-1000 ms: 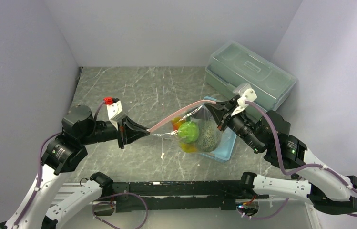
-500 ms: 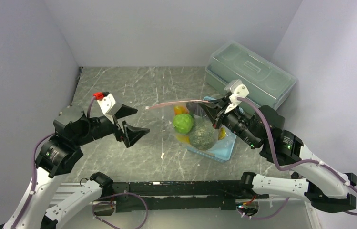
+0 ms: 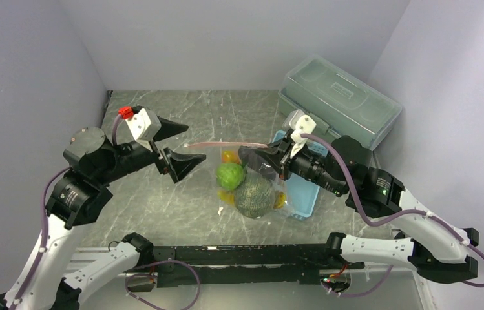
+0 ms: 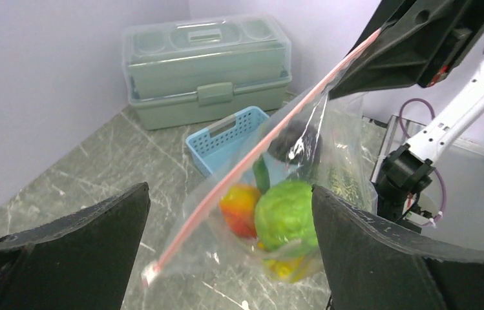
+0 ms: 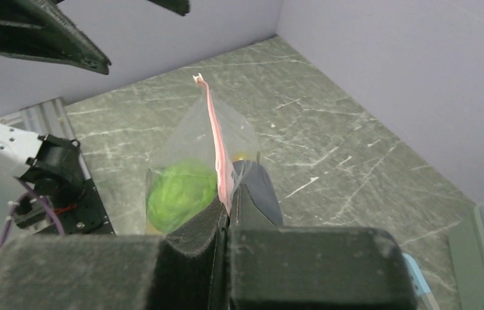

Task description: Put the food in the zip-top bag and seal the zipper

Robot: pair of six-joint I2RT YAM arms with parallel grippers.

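The clear zip-top bag [image 3: 247, 184] hangs from my right gripper [image 3: 260, 157], which is shut on the right end of the pink zipper [image 3: 226, 144]. Inside it are the food pieces: a netted dark-green melon [image 3: 254, 197], a lime-green fruit [image 3: 229, 175], an orange-red piece [image 3: 229, 156] and something yellow [image 3: 226, 197]. My left gripper [image 3: 183, 146] stands open, just left of the zipper's free end and apart from it. The left wrist view shows the zipper [image 4: 252, 155] slanting between wide-open fingers [image 4: 64, 248] over the lime-green fruit [image 4: 284, 216]. In the right wrist view the jaws [image 5: 231, 197] pinch the strip [image 5: 216, 139].
A light blue basket [image 3: 305, 194] sits on the table just right of the bag, under my right arm. A big grey-green lidded box [image 3: 339, 100] stands at the back right by the wall. Grey marbled tabletop [image 3: 181, 110] lies between the walls.
My left gripper let go of the zipper's left end, opened wide and drew back up and toward the back wall. My right gripper carried the bag leftward, off the basket.
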